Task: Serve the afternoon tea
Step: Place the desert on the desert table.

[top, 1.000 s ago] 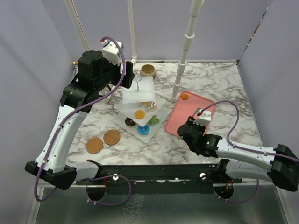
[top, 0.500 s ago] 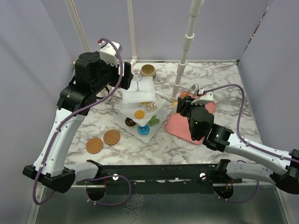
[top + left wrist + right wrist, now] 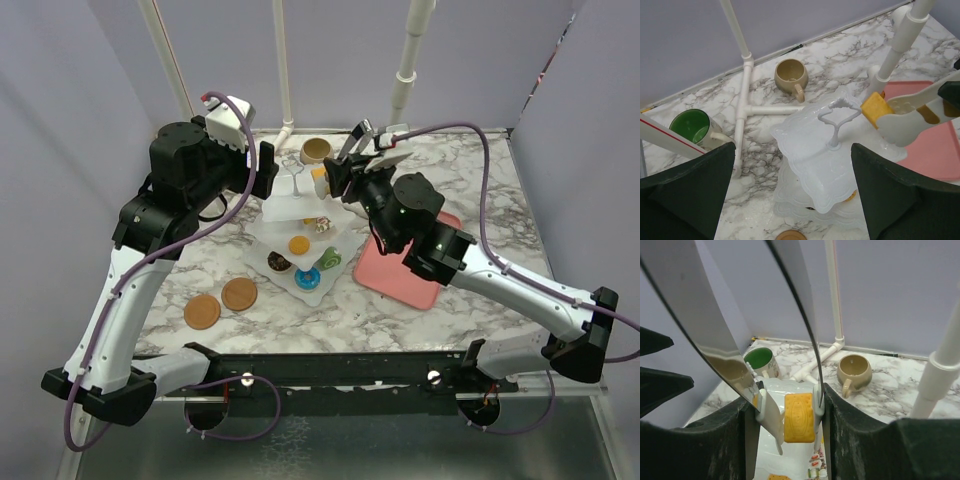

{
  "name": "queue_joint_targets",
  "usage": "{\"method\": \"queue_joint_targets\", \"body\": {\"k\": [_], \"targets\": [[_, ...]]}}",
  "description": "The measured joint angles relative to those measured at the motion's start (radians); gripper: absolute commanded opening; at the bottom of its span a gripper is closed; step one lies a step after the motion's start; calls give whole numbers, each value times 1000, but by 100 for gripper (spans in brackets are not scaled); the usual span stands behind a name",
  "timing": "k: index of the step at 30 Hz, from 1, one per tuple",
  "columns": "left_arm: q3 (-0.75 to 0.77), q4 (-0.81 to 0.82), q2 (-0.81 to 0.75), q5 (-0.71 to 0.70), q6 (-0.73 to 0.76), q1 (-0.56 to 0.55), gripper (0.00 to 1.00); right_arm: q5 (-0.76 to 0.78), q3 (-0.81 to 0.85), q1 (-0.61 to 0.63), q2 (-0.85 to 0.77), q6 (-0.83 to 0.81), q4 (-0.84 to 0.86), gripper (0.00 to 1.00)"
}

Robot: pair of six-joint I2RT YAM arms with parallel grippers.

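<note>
Where the white plate stand point(image 3: 290, 208) sits in the middle of the table point(image 3: 480, 210), a yellow biscuit point(image 3: 799, 417) hangs over its top plate, near the wire handle. Metal tongs point(image 3: 695, 315) pinch the biscuit between their white tips. The right pincer point(image 3: 350, 178) is partly closed around the tongs and squeezes them. Small toy treats point(image 3: 298, 244) lie on the lower plates: orange, brown, green and blue ones. The left pincer point(image 3: 792, 150) is up beside the stand on the left, wide open, with nothing in it. A green mug point(image 3: 692, 127) and a tan mug point(image 3: 790, 77) stand on the table behind the stand, apart from each other. A pink tray point(image 3: 385, 268) lies just right of the stand. Two brown discs point(image 3: 202, 311) lie near the front left.
</note>
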Motion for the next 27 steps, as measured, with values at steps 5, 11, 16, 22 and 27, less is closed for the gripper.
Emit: {"method": "queue_joint_targets", "body": {"k": [5,11,16,22,27], "targets": [[-11,0,-8,0,15,0,99,-79,40,-3,61,-8,-35,23],[-11,0,-8,0,26,0,99,-122,61,-8,96,-11,-51,34],[-11,0,-9,1,27,0,99,-135,62,-16,103,-19,-53,50],[-11,0,-9,5,26,0,99,-145,64,-37,106,-15,-70,60],[-11,0,-8,5,25,0,99,-148,64,-53,94,-5,-75,62]]}}
